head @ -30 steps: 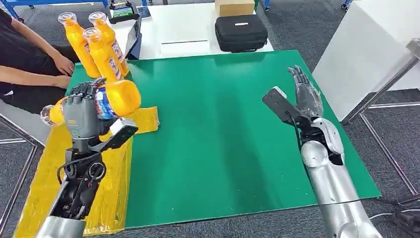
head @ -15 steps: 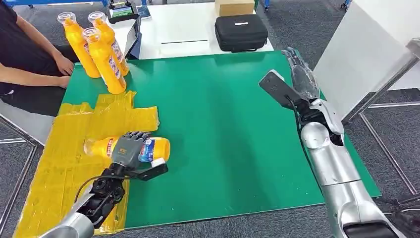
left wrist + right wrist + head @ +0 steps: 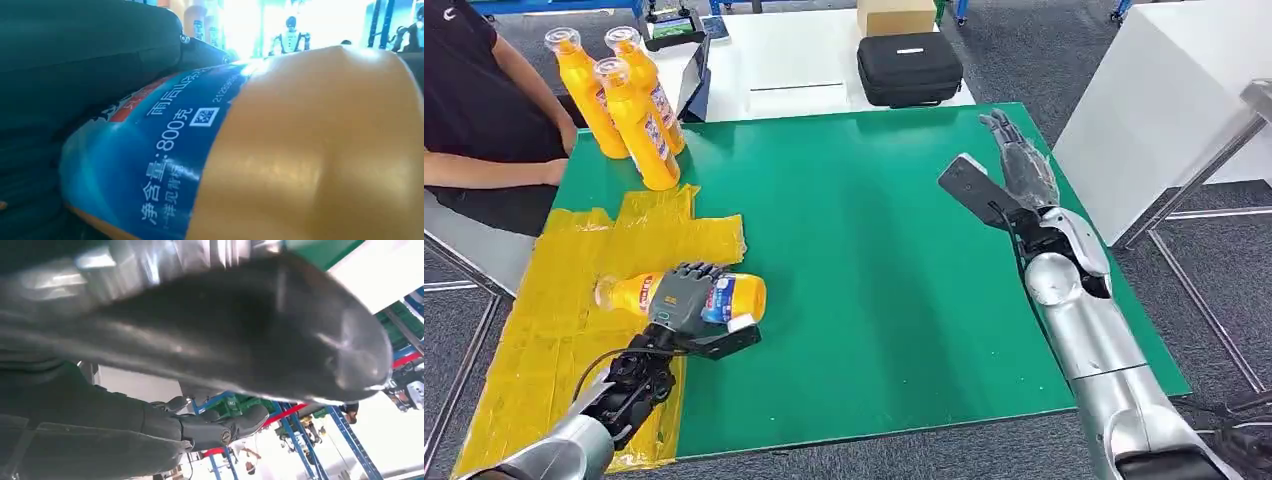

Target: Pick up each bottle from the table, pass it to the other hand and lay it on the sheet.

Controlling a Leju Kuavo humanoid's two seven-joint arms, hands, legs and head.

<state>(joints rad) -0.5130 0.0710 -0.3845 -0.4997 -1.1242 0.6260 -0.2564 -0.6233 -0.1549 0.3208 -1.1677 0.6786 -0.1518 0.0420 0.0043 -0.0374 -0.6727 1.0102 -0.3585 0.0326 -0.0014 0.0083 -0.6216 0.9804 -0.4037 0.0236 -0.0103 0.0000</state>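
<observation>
- Three upright orange bottles [image 3: 629, 105], smooth plastic with clear caps, stand grouped at the green tabletop's [image 3: 874, 250] far-left corner.
- Crinkled yellow sheet [image 3: 554, 300] covers the left edge.
- Left robot hand [image 3: 682, 297] grips a fourth bottle [image 3: 724, 298] lying on the sheet's right edge.
- Right robot hand [image 3: 1022, 165], fingers extended and holding nothing, is near the right edge.

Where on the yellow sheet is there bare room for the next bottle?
Bare sheet lies near the robot and toward the table's left edge. The lying bottle, gripped by the left hand, crowds its right edge; three standing bottles border its far end.
</observation>
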